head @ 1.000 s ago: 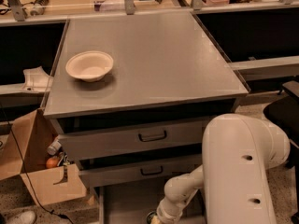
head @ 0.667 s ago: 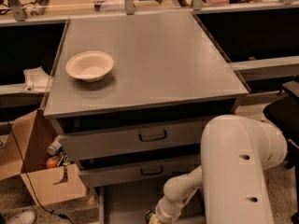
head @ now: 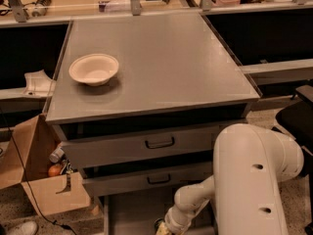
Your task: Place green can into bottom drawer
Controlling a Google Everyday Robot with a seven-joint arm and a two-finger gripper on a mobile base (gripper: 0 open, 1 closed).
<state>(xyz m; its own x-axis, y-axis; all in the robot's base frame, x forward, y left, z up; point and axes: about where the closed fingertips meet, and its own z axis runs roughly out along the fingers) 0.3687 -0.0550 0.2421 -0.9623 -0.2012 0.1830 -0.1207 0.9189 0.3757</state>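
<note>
The white arm (head: 254, 180) fills the lower right of the frame, its thick, rounded upper link standing nearly upright. From its lower left side a slimmer forearm (head: 195, 199) slopes down and to the left to the wrist (head: 176, 220). The gripper (head: 163, 228) sits at the bottom edge, just left of centre, partly cut off by the frame.

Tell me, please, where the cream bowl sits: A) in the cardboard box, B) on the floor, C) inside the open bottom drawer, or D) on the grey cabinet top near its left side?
D: the bowl rests on the cabinet top, left of centre, while the claw is low at the open bottom drawer, by the picture's lower edge.
</note>
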